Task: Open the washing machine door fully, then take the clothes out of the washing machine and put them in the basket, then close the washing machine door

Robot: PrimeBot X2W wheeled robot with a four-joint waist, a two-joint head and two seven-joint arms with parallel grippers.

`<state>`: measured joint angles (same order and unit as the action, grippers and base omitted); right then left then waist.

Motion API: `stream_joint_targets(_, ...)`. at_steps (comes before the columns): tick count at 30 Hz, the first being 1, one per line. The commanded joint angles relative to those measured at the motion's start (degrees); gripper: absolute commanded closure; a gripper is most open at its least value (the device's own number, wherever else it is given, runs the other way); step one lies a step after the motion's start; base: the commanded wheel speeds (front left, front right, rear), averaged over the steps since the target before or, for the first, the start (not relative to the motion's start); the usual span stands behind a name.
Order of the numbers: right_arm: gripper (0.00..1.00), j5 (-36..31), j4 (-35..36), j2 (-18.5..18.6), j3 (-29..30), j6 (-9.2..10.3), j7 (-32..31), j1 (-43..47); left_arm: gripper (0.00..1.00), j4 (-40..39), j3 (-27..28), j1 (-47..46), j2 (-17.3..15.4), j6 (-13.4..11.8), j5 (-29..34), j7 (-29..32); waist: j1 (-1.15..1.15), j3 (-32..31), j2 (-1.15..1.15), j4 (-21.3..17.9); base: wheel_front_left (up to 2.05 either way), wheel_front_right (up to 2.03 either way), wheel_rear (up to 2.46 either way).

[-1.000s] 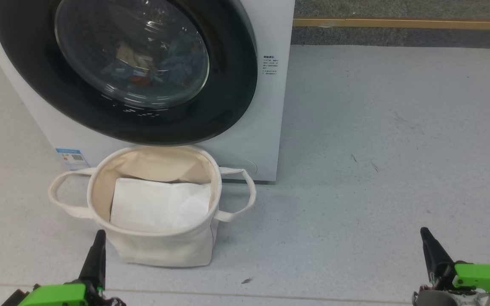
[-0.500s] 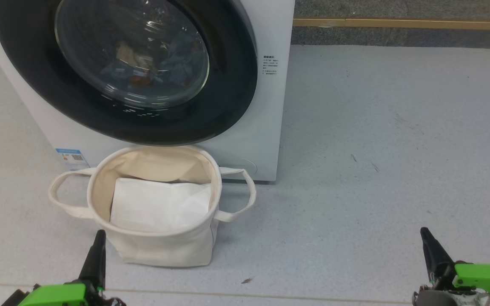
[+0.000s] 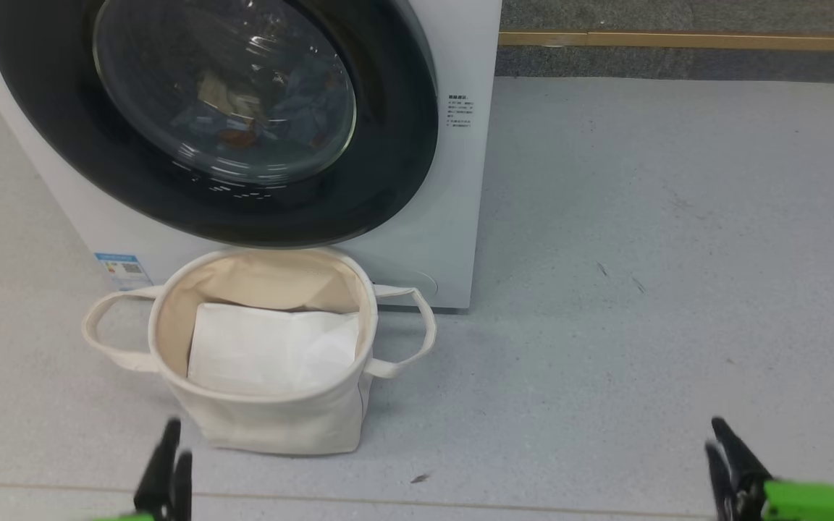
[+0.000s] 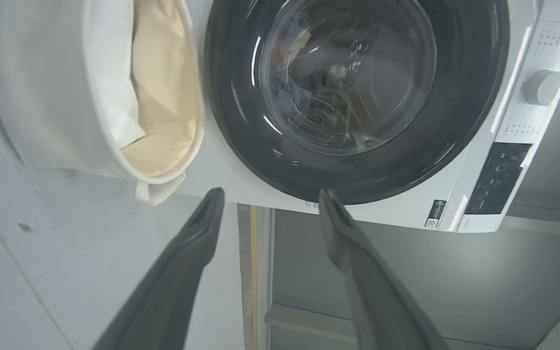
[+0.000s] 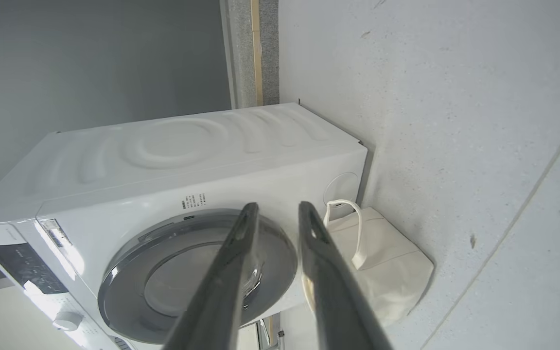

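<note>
Both grippers have sunk lower in the head view since a second ago, and each pair of jaws has parted. Your left gripper [image 3: 173,467] sits at the lower left, near the front wall of the basket [image 3: 279,427]. In the left wrist view its 2 fingers [image 4: 202,228] stand wide apart with nothing between them. Your right gripper [image 3: 717,445] is at the lower right, well apart from the basket, above bare grey floor [image 3: 641,253]. In the right wrist view its jaws show a narrow gap and hold nothing.

The washing machine door [image 3: 388,145] is shut against the front of the washing machine [image 3: 460,217], as it was before. Through its glass bowl you can make out the clothes [image 3: 243,108] inside the drum. They look like a beige patch and some blue fabric, though reflections make the pieces hard to tell apart.

The basket stands upright on the floor just in front of the washer, below the door's lower rim, with its 2 loop handles out to either side. A flat white sheet [image 3: 272,347] lies inside it against the beige lining. A blue sticker [image 3: 121,268] marks the washer's lower front corner, beside the basket's left handle.
</note>
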<state>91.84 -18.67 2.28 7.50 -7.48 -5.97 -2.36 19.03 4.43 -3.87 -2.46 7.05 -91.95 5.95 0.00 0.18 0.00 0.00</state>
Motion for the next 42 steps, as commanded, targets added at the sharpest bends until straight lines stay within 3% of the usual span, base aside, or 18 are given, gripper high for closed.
stream_joint_targets(1,1.00,0.0,-0.4,0.0,-0.1,-0.01,0.0,0.2,1.00,0.4,0.0,0.3,0.0,0.0,0.0,0.0,0.00,0.0,0.00,0.0,0.00,0.00,0.00)
stream_joint_targets(2,0.00,0.0,-1.6,-0.1,-0.1,0.00,0.0,0.9,0.00,1.6,0.0,1.1,0.1,0.0,0.0,0.0,0.00,0.0,0.00,0.0,0.00,0.00,0.00)
stream_joint_targets(9,0.00,0.1,-2.2,-0.1,-1.1,0.00,1.2,0.4,0.00,1.9,0.3,1.1,0.1,0.0,0.3,-1.2,0.13,-0.1,0.00,0.2,0.00,0.00,0.00)
stream_joint_targets(13,0.00,-0.4,-2.0,-0.1,-1.6,0.00,1.9,-0.1,0.00,1.6,0.4,0.8,-0.2,0.0,1.0,-1.9,0.01,0.1,0.00,0.3,0.00,0.00,0.00)
stream_joint_targets(20,0.00,-2.8,-1.6,0.0,-2.7,0.00,3.1,-1.6,0.00,0.7,-0.2,0.0,-1.1,-0.3,3.0,-2.8,0.00,0.1,0.00,0.6,0.00,0.00,0.00)
stream_joint_targets(42,0.00,-29.3,0.4,0.1,-7.5,0.00,6.6,-5.6,0.00,-2.8,-7.4,-2.8,-6.9,-5.0,21.0,-5.6,0.00,0.0,0.00,1.2,0.00,0.00,0.00)
